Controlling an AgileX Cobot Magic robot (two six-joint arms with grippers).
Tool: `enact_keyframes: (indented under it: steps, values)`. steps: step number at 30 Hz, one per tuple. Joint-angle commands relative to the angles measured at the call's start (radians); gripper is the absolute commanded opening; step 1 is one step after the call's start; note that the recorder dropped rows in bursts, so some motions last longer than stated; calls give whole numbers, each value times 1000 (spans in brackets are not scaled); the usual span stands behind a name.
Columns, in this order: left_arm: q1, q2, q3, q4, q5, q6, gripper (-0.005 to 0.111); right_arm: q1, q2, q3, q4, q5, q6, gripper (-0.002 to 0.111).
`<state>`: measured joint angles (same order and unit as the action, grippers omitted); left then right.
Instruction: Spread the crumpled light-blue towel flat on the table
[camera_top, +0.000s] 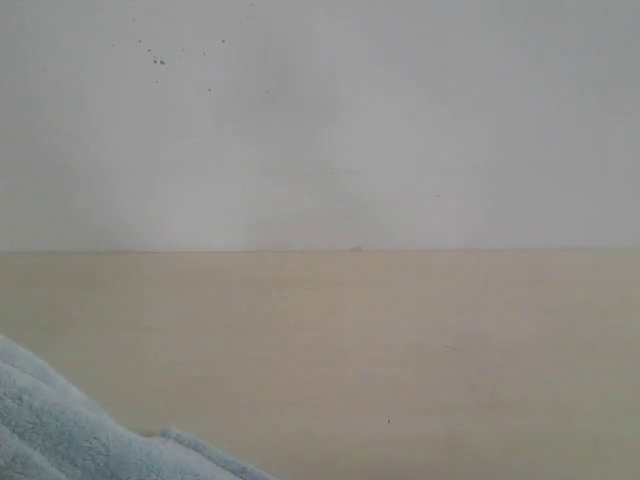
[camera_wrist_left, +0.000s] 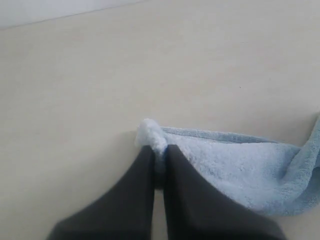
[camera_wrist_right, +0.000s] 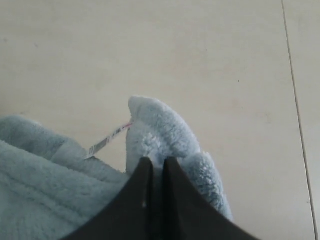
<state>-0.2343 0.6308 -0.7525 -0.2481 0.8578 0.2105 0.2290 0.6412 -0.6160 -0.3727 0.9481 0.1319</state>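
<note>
Only a rumpled part of the light-blue towel (camera_top: 70, 430) shows in the exterior view, at the bottom left corner on the beige table (camera_top: 400, 340); neither gripper appears there. In the left wrist view my left gripper (camera_wrist_left: 159, 149) is shut on a corner of the towel (camera_wrist_left: 240, 167), and a white fluffy tuft pokes out past the dark fingers (camera_wrist_left: 137, 185). The right wrist view has my right gripper (camera_wrist_right: 155, 161) shut on another folded corner of the towel (camera_wrist_right: 160, 127). Its small white label (camera_wrist_right: 107, 141) sticks out beside that corner.
A white wall (camera_top: 320, 120) with a few dark specks rises behind the table's far edge. A thin seam line (camera_wrist_right: 295, 100) crosses the tabletop in the right wrist view. Bare beige tabletop (camera_wrist_left: 100, 75) stretches beyond the towel in both wrist views.
</note>
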Motion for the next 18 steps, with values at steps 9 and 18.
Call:
enact_keyframes:
  steps: [9, 18]
  values:
    - [3, -283, -79, 142, 281, -177, 4, 2, -124, -198, 65, -109, -1, 3]
    - [3, -360, -275, 255, 363, -224, 4, 4, -348, -285, 46, 23, -38, 3]
